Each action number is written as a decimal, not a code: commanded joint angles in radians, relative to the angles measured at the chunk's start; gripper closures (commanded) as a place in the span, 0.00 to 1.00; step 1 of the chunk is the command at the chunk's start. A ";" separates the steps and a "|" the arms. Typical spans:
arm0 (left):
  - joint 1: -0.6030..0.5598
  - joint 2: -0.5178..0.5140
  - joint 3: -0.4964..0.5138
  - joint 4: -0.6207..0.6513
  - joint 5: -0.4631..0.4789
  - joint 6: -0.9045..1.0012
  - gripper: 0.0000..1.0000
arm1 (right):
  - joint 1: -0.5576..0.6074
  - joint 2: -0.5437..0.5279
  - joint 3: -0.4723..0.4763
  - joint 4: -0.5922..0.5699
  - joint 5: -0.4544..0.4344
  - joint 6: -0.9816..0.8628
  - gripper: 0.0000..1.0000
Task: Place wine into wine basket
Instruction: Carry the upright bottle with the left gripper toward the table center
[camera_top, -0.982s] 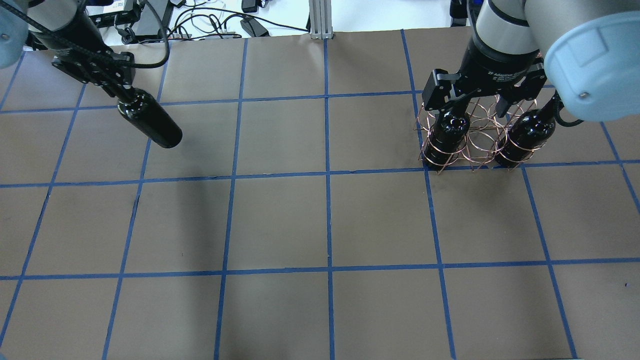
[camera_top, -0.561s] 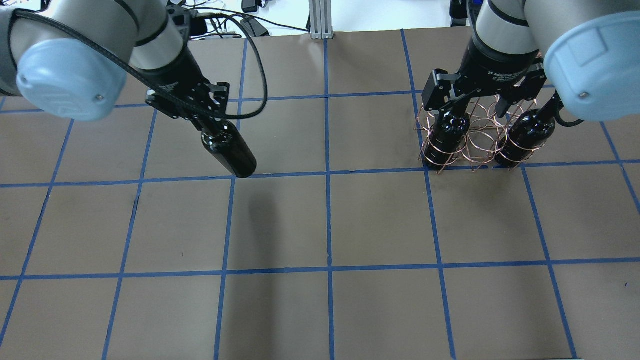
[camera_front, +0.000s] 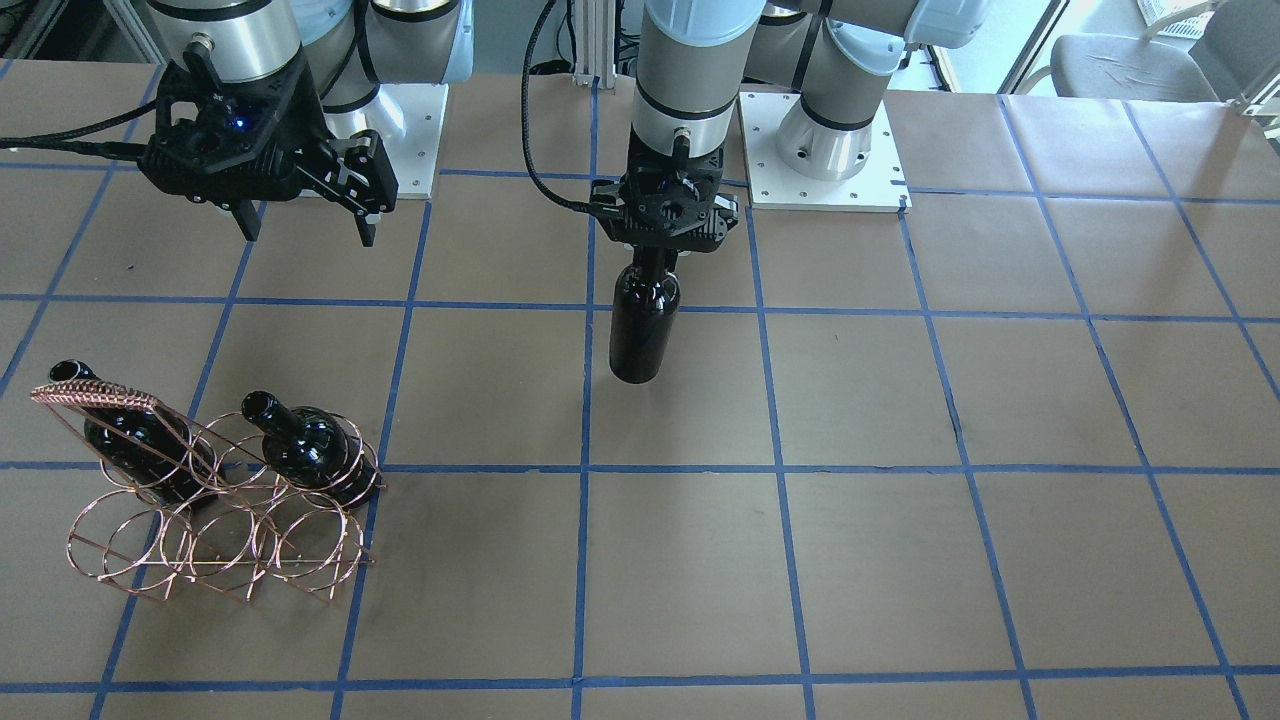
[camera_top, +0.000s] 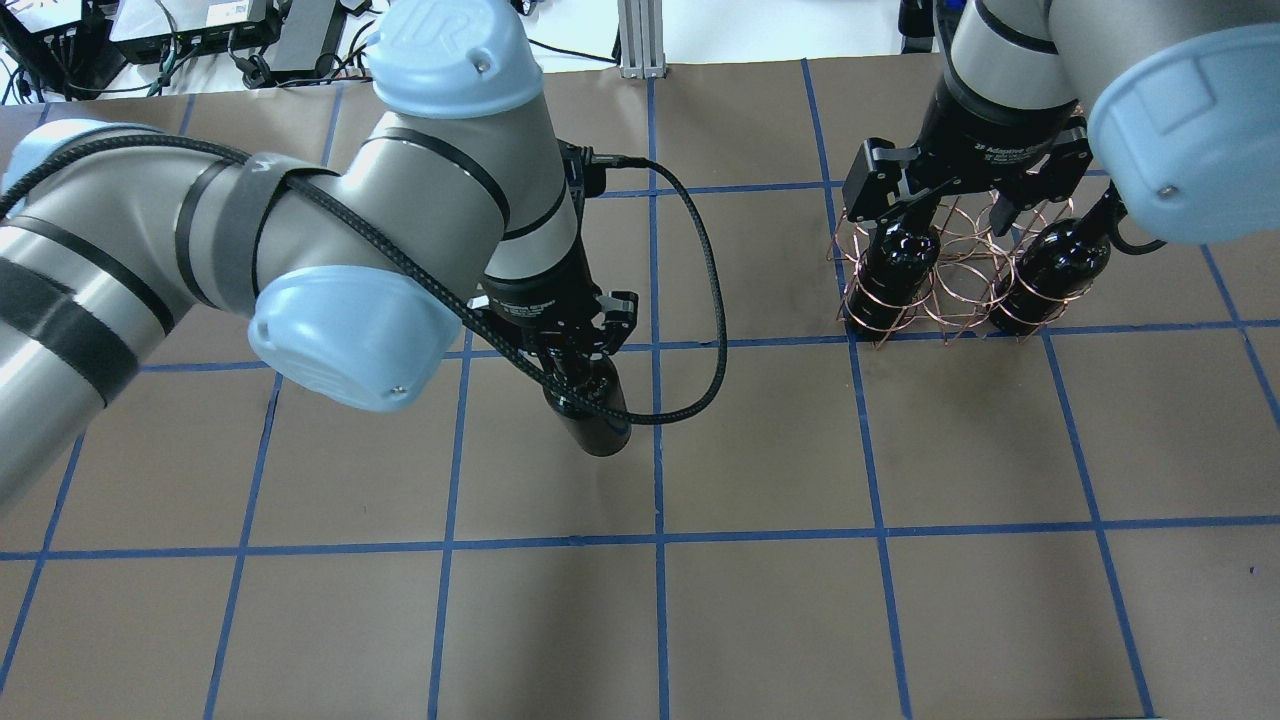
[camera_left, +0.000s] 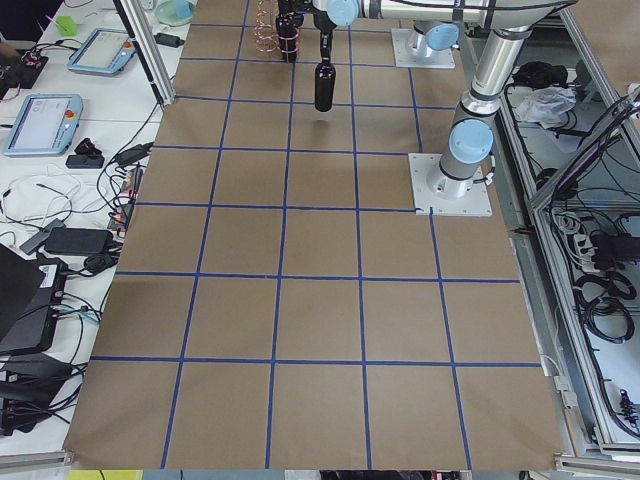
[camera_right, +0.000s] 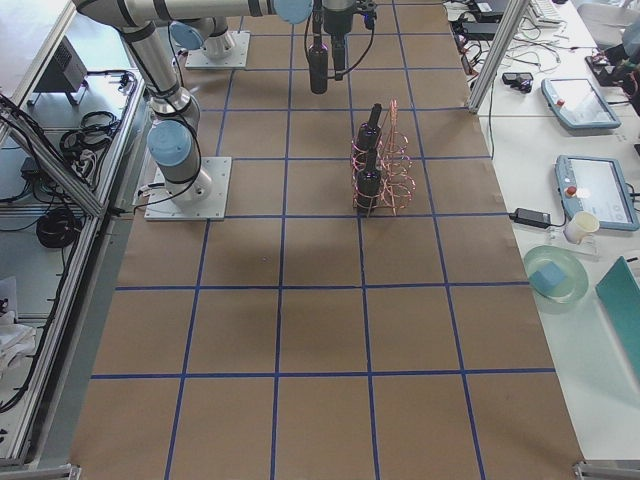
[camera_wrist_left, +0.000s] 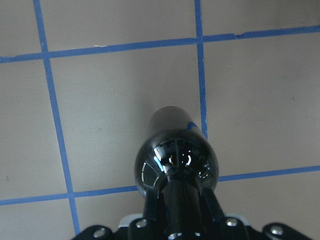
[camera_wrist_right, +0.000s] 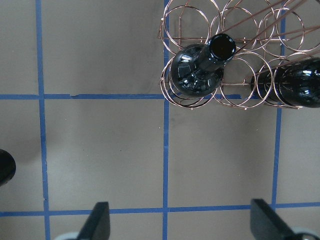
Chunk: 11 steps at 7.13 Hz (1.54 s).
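The wine (camera_front: 643, 330) is gripped by the neck in the left gripper (camera_front: 656, 256), jaws closed on it. It is hung upright, base down, apparently clear of the table (camera_front: 900, 500) near its centre, well apart from the wine basket (camera_front: 215, 545). The right gripper (camera_front: 305, 228) is held wide open & empty over the basket. A 2nd bottle (camera_front: 305, 445) & a 3rd bottle (camera_front: 135, 435) are seated in the basket's end columns, necks up.

A glossy near-black glass wine bottle (camera_front: 643, 325) hangs upright above the middle of the table (camera_front: 900, 400), neck clamped in the left gripper (camera_front: 657, 254). Well apart, a copper wire ring basket (camera_front: 215, 525) stands holding two matching bottles (camera_front: 305, 447) (camera_front: 125, 432).
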 joint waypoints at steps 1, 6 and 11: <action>-0.018 -0.003 -0.020 0.015 -0.004 -0.005 1.00 | -0.002 0.000 -0.002 0.000 -0.002 -0.002 0.00; -0.037 -0.035 -0.027 0.019 -0.004 -0.003 1.00 | -0.001 0.000 -0.002 0.000 0.000 -0.001 0.00; -0.035 -0.036 -0.025 0.019 -0.003 0.005 0.01 | -0.002 0.000 -0.002 0.000 0.000 -0.001 0.00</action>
